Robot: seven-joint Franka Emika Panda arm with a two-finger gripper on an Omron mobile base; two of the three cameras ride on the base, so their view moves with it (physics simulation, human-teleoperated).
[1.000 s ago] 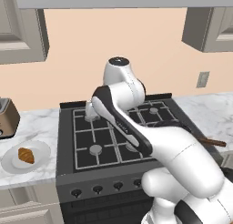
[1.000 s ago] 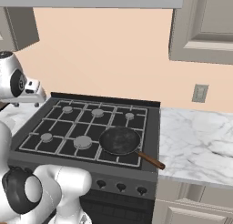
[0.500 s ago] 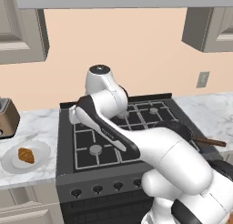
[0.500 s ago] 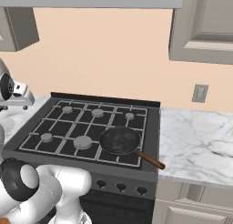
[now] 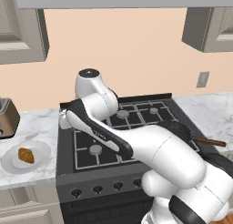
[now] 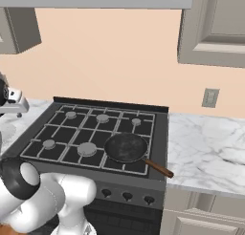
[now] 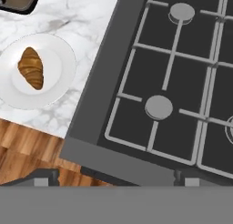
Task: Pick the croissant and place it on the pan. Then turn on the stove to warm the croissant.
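Marble tabletop runs along a peach wall under grey cabinets, with the stove [image 5: 127, 127] set into it. At the far left in the left base view stands a brown toaster [image 5: 7, 118], and just in front of it the white plate [image 5: 25, 157] carries the croissant [image 5: 26, 155], untouched. The hand view looks down on that same plate [image 7: 59, 73] and croissant [image 7: 31, 67] at its upper left, with the stove's left burners [image 7: 158, 107] taking up the right side.

Over the last second the arm has swung leftward across the stove: its upper joint, which stood above the middle of the grates, now sits over the stove's left edge, nearer the plate. I judge this the approach to the pick, with the croissant not yet beneath the hand.

How far the tool is open I cannot tell; its tips are not clear in the hand view, and nothing appears held.

Further right, the pan [image 6: 126, 147] rests on the stove's front right burner, empty, its handle pointing off toward the right tabletop. The knobs [image 6: 127, 196] await the last step.
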